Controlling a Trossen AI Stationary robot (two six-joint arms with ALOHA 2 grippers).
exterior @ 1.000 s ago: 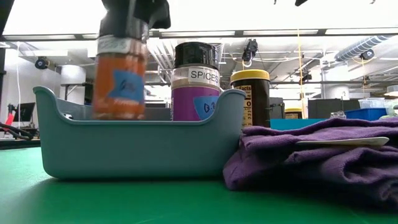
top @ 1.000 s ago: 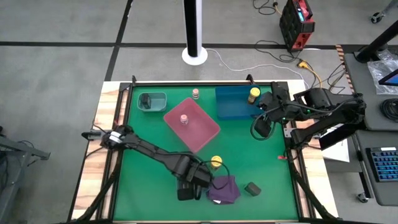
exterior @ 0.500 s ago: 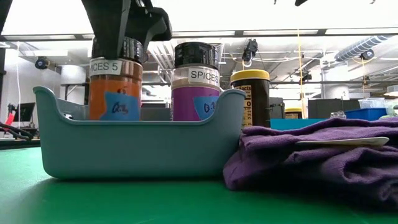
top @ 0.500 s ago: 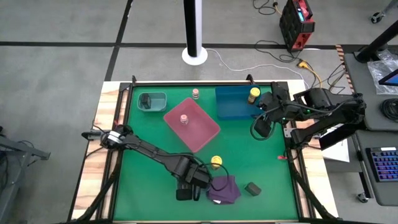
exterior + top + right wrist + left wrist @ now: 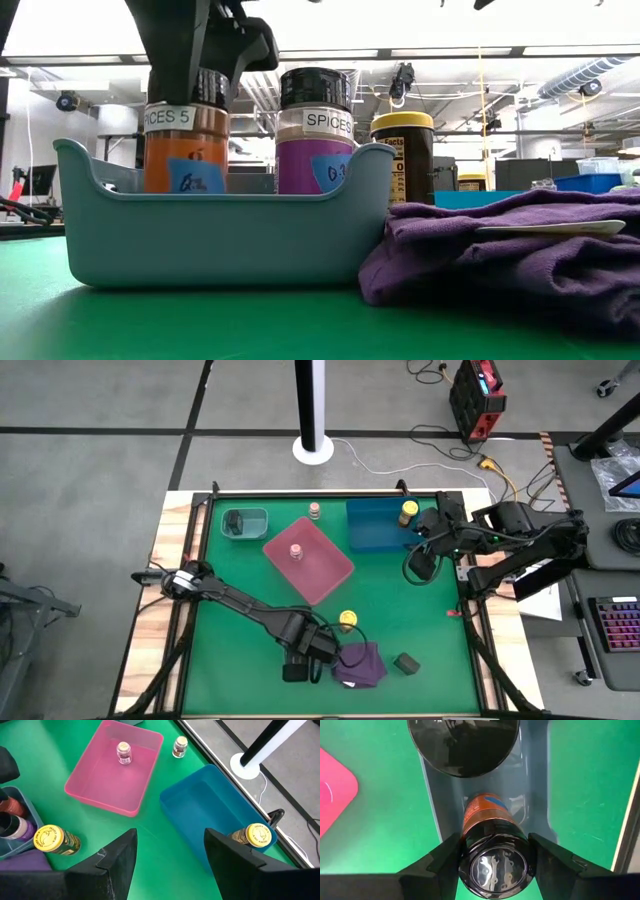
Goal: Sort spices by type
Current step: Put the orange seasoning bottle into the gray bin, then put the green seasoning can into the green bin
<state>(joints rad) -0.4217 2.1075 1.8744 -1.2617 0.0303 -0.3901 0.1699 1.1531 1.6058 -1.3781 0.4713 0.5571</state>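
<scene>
Down at the near edge of the green desk (image 5: 250, 650), my left pincer (image 5: 494, 851) was clamped around the black cap of an orange jar (image 5: 184, 150) marked "SPICES 5", holding it upright inside the grey tray (image 5: 225, 235). Beside it in the same tray stood a purple jar (image 5: 316, 135) with a black cap. Just outside the tray sat a yellow-capped jar (image 5: 347, 619), next to the purple cloth (image 5: 360, 666). My right pincer (image 5: 170, 852) hung part-open and empty near the blue tray (image 5: 210, 815), where another yellow-capped jar (image 5: 255, 836) stood in a corner. One pale pink jar (image 5: 123, 751) stood in the pink tray (image 5: 112, 787); a second small jar (image 5: 180, 746) stood on the desk just beyond it. A teal tray (image 5: 245, 522) lay at the far left.
</scene>
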